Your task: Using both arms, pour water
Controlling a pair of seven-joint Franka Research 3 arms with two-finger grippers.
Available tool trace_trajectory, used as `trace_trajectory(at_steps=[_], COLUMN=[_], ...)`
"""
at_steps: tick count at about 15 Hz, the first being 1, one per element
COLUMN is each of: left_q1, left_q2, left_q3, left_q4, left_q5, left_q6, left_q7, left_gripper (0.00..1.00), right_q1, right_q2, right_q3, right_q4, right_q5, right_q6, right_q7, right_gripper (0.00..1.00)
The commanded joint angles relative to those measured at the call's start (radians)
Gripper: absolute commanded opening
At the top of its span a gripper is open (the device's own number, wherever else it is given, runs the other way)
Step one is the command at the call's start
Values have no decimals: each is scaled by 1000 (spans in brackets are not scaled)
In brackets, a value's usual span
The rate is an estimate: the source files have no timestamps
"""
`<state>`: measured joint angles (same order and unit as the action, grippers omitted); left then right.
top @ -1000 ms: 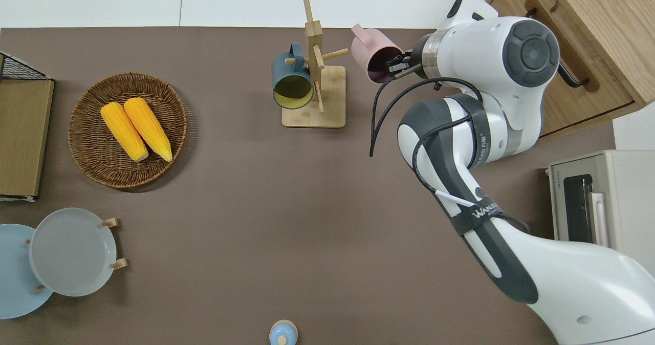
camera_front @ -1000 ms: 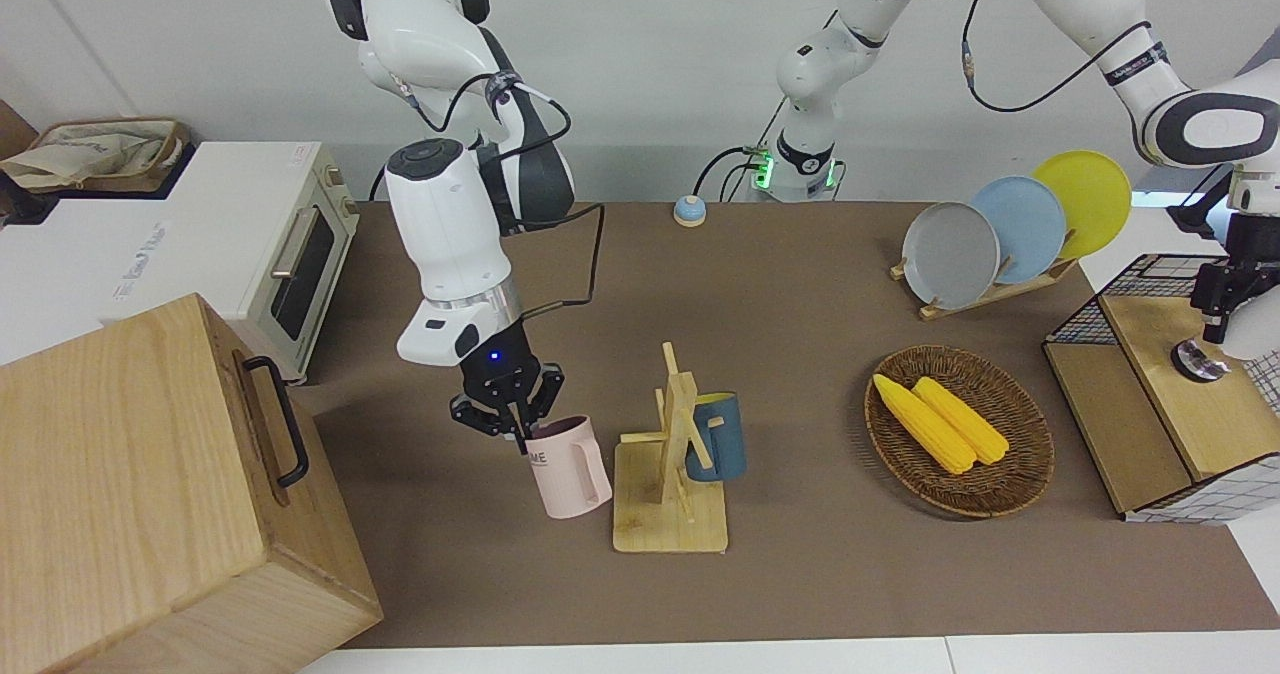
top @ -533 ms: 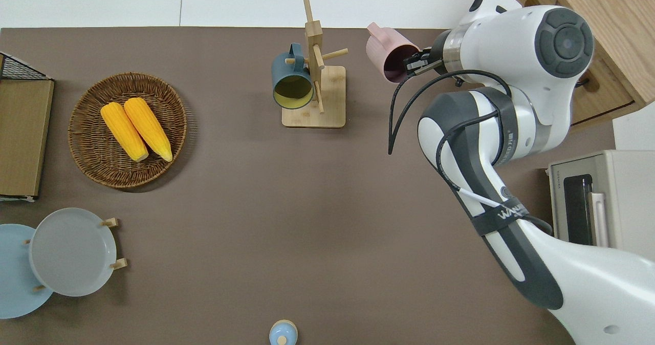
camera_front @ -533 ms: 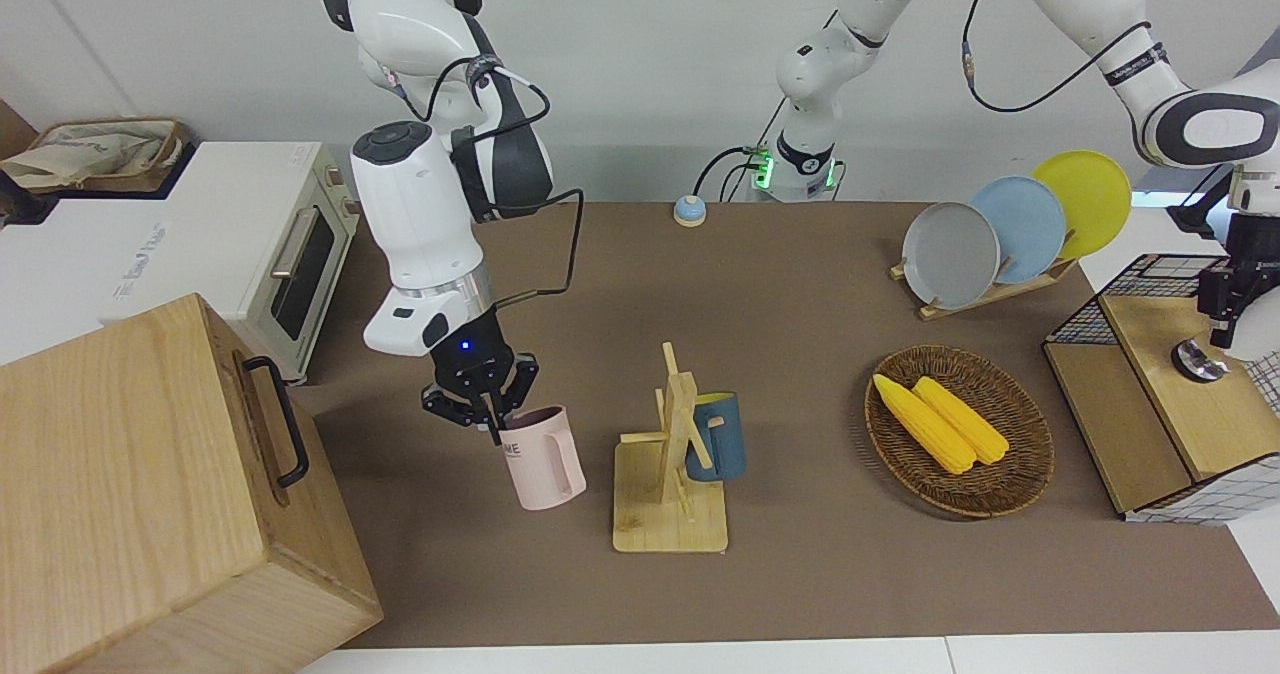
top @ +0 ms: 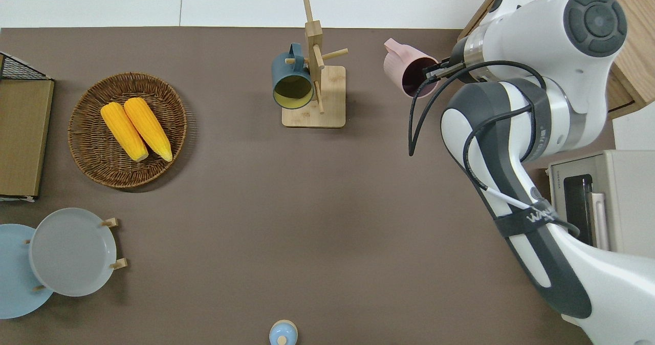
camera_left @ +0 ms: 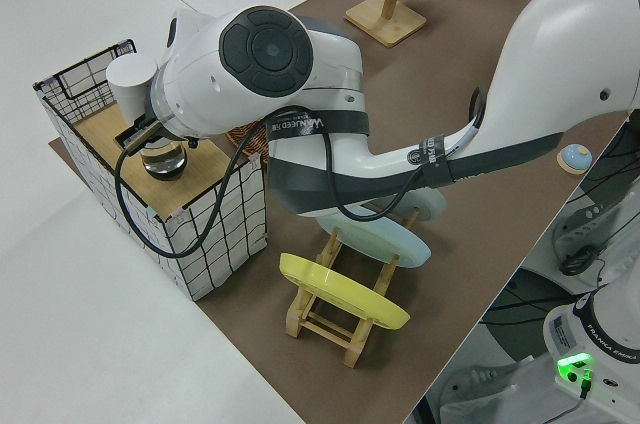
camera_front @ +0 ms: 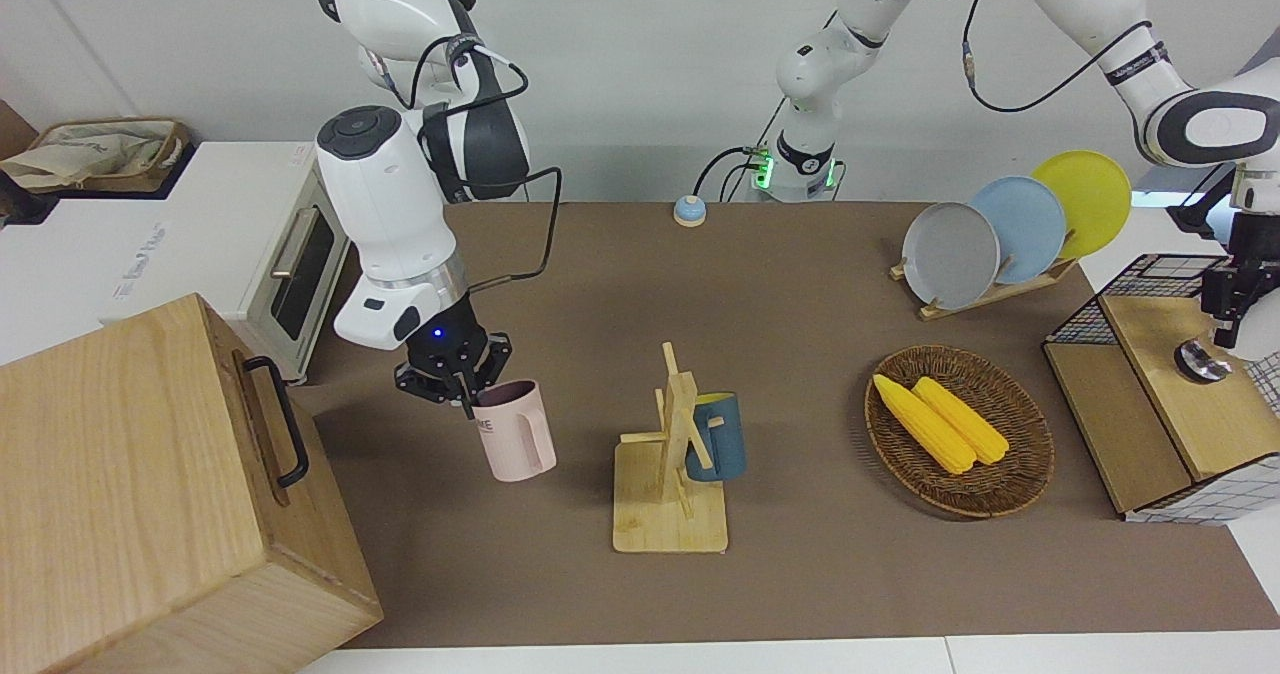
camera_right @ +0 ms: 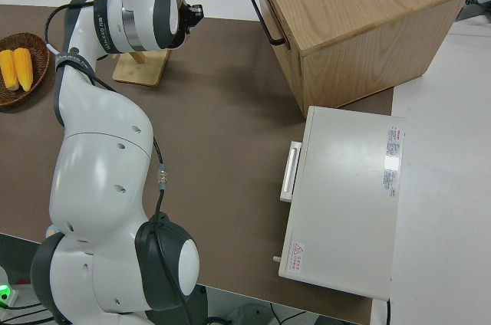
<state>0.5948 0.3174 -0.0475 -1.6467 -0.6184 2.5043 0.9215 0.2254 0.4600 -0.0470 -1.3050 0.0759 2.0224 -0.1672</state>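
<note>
From the front view I see both arms, glossy white with black joint bands and looping black cables; the right gripper (camera_front: 462,391) is clamped on the rim of a pink mug (camera_front: 512,430), one finger inside the mouth and one outside, and the mug hangs upright off the brown table mat (camera_front: 800,574). It is between the wooden box (camera_front: 150,484) and the wooden mug stand (camera_front: 672,464), apart from both, with open mat all around its shadow (the roomiest stretch runs toward the robots). A blue mug (camera_front: 718,438) hangs on the stand. The left gripper (camera_front: 1228,326) is over the wire crate (camera_front: 1165,374) at the left arm's end of the table, just above a small metal-topped object (camera_front: 1200,359); I cannot tell how its fingers stand. In the overhead view the pink mug (top: 407,68) is over bare mat near the edge farthest from the robots, its dark inside showing, its handle pointing away from the robots, the right gripper (top: 435,71) at its rim. The corn basket (top: 84,130) lies well apart. In the left side view the left gripper (camera_left: 140,134) is right above a small jar-like object (camera_left: 165,159) on the crate's wooden top (camera_left: 110,139); I cannot tell whether they touch. In the right side view the right gripper (camera_right: 196,14) shows only partly past the arm.
</note>
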Motion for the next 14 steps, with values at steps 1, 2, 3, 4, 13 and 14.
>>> trace_trajectory(at_steps=[1,2,3,4,13,14], left_q1=[-6,-16,-20,-20,-41,-47], left_q2=[-7,-11,-11,-11,-73,-89], left_q3=[-3,-3,-3,-3,-9,-9], left_q4=[39,41,50,62,130,130], left_q5=[8,23,45,63,218,218], left_q6=[2,1,-4,-16,-203,-219], left_q7=[-59,-82,-104,-134,-360,-375], left_gripper=[0,0,0,0,0,0], right_q1=[-3,2,5,5,193,213], right_q2=[-55,-70,-95,-124,-166,-156], right_q3=[-5,-5,-5,-5,10,10], right_q4=[-22,-42,-80,-130,-237,-237], right_q5=[-47,-48,-48,-48,74,103], right_q6=[-198,-253,-284,-295,-396,-390], right_q7=[-18,-12,-9,4,460,513], right_gripper=[0,0,0,0,0,0])
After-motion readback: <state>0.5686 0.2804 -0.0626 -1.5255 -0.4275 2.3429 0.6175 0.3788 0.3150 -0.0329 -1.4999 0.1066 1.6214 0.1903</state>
